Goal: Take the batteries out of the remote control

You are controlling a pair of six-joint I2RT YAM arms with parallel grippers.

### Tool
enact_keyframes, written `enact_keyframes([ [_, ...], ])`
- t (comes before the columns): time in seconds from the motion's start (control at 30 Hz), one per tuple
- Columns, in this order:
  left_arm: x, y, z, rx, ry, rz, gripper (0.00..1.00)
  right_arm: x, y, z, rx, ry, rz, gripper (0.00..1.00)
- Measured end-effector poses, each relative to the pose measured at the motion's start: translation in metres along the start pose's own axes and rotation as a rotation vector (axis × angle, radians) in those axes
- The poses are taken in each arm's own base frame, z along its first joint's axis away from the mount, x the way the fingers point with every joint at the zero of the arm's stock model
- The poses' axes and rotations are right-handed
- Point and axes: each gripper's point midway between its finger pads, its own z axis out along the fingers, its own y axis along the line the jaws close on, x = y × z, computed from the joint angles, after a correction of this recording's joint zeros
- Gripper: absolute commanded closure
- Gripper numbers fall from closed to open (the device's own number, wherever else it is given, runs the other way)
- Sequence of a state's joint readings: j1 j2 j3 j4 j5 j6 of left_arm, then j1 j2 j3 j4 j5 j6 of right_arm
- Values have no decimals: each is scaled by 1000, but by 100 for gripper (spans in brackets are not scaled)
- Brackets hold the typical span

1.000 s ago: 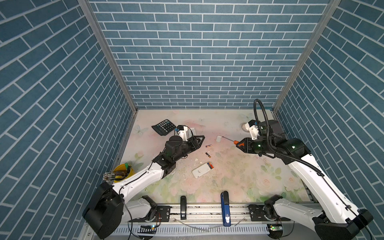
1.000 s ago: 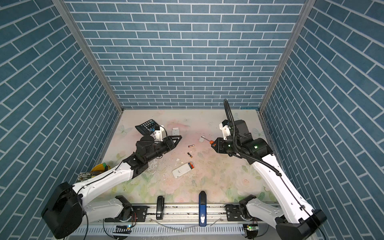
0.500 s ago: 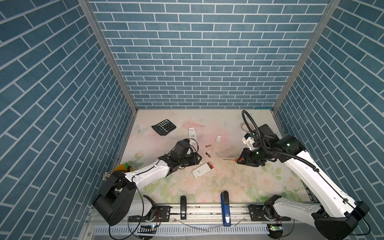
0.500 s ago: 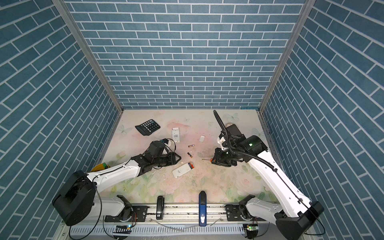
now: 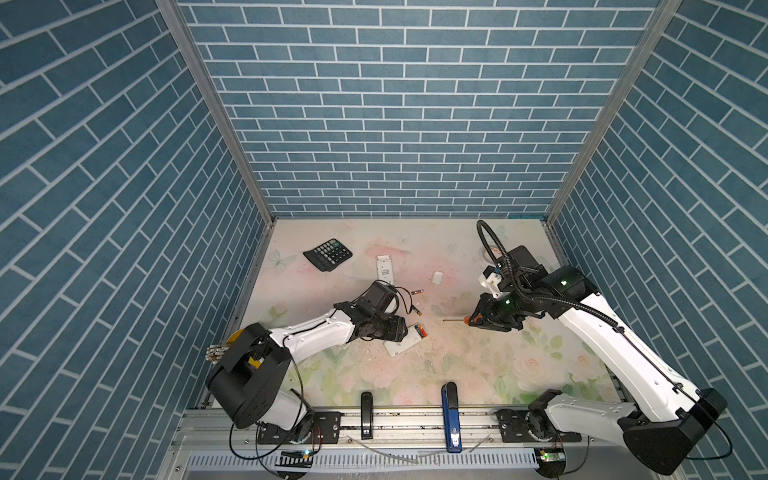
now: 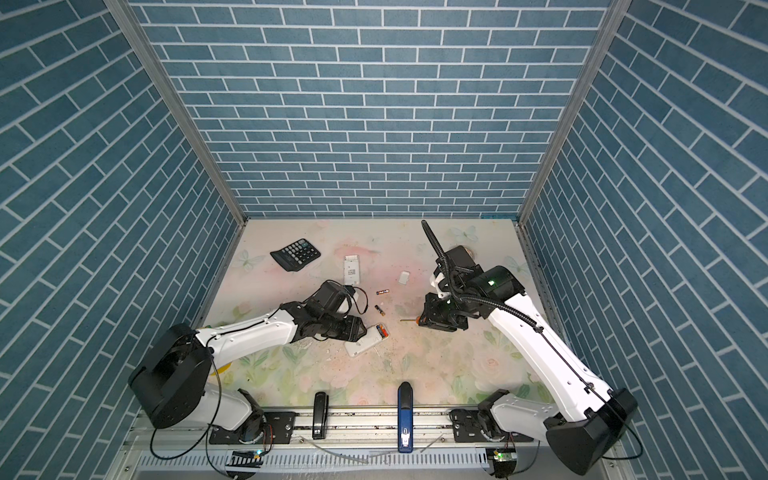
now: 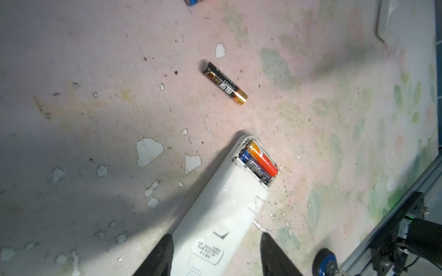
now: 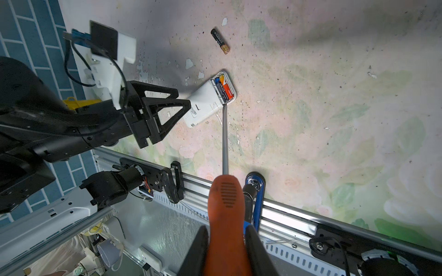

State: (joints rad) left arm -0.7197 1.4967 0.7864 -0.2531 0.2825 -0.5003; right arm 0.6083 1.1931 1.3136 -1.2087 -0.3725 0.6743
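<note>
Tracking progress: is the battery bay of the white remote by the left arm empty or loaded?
Loaded: orange battery and blue battery lie inside the remote.

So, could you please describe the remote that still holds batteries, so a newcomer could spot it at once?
Look at the floral table, near its middle, where the left tool straddles one end of a white remote lying face down. Unlike the other white remote by the calculator, its open end shows two batteries, orange and blue, side by side.
</note>
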Motion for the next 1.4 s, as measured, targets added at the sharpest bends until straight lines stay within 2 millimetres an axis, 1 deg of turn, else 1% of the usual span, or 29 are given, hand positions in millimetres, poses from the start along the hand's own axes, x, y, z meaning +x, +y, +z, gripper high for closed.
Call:
enact_keyframes([
  [0.23, 21, 0, 19, -28, 79, 64, 36, -3, 3, 1, -13, -12, -4, 100],
  [0.5, 34, -11, 22, -22, 110, 111, 35, -3, 1, 3, -10, -10, -3, 100],
  [0.73, 40, -11, 21, -62, 144, 152, 34, -6, -1, 11, 3, 2, 3, 100],
  [1.07, 39, -8, 24, -129, 161, 210, 34, -14, -4, 29, 33, 44, 5, 100],
  [1.4, 43, -11, 27, -185, 168, 276, 34, -16, -5, 33, 38, 51, -4, 100],
])
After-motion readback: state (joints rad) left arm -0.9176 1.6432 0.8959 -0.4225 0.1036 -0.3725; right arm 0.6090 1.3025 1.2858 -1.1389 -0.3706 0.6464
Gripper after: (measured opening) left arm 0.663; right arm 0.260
